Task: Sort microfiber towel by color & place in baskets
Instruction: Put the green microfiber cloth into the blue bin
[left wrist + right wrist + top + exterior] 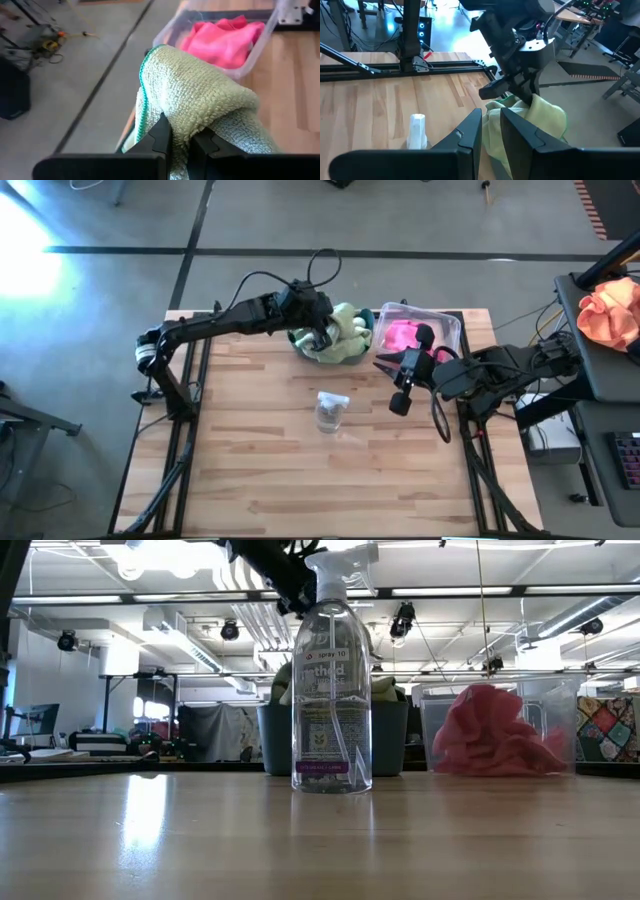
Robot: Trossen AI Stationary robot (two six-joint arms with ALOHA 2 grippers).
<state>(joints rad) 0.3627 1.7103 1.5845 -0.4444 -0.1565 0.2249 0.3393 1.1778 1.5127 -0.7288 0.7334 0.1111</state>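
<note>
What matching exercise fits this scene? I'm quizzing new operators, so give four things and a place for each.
Things:
1. green towel
2. pink towels
3. spray bottle
4. right gripper

Places:
a. standing mid-table
b. in the clear basket
c. pinched by the left gripper over the teal basket
d. hovering beside the clear basket, empty

Pairs: 1-c, 2-b, 3-a, 4-d

Sage-green towels [343, 332] with a brighter green hem fill the dark teal basket [395, 740]. Beside that basket, bright pink towels [400, 335] sit in the clear basket [448, 330]. The table [260, 450] is pale wood.
</note>
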